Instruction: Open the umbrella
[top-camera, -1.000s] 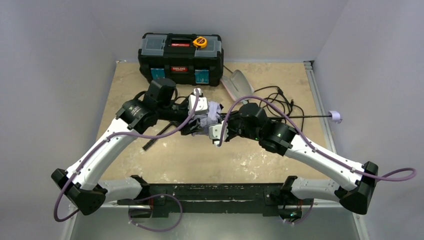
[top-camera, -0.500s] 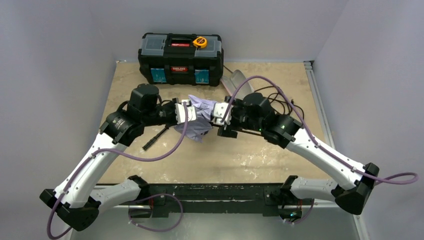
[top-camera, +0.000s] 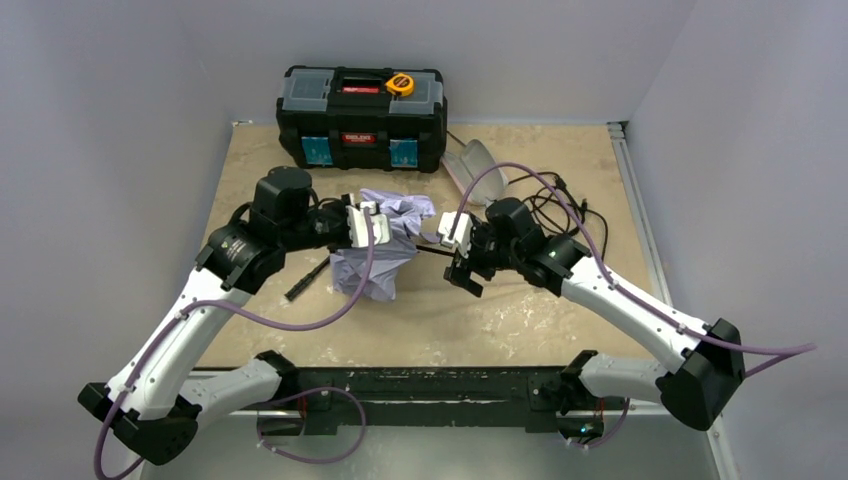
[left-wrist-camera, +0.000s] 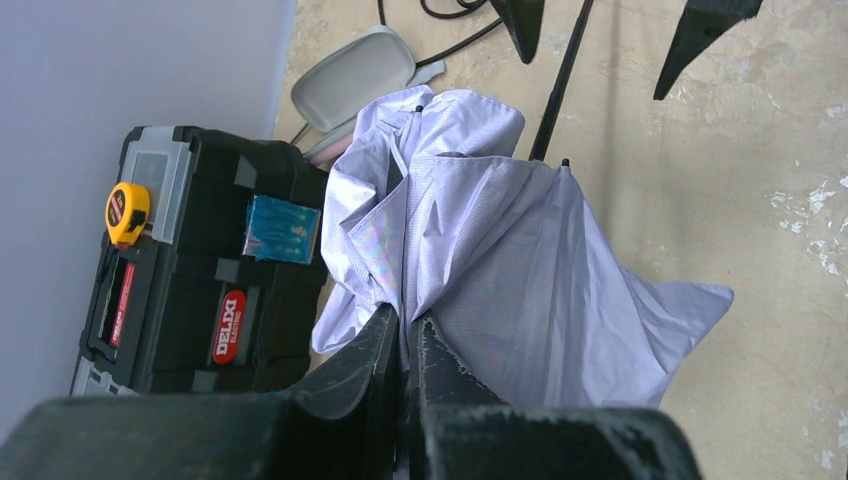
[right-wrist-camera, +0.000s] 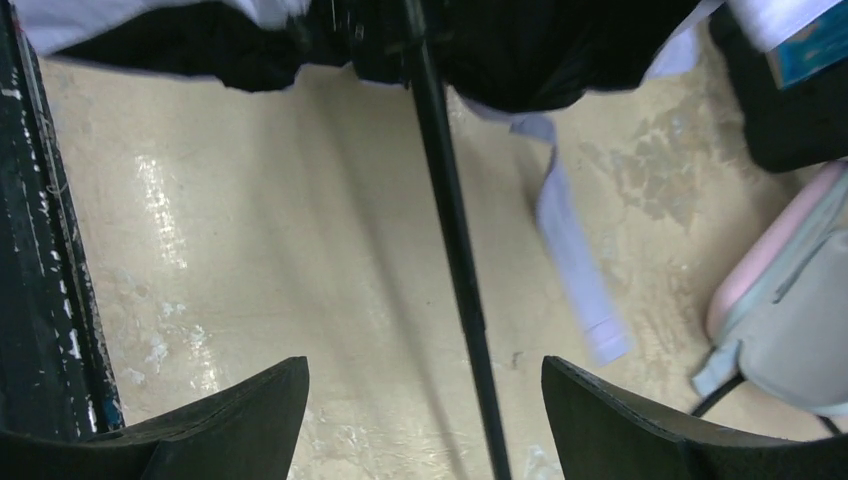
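Beige tabletop (top-camera: 520, 310), umbrella (top-camera: 385, 250) mid-table between both arms, canopy bunched, not spread.
Left gripper (left-wrist-camera: 405, 318) clenched on a fold of the lavender canopy (left-wrist-camera: 500, 260); fabric hangs crumpled just in front of the black toolbox (top-camera: 362, 118). Right gripper (right-wrist-camera: 423, 365) released, fingers wide apart, thin black shaft (right-wrist-camera: 450, 230) running through the gap, no contact visible. Black lining shows in the right wrist view. Pale pouch (top-camera: 475, 165) lies right of the toolbox.

Lab test cell: plain grey walls (top-camera: 100, 150), worn tabletop (top-camera: 520, 320), black toolbox (top-camera: 360, 118).
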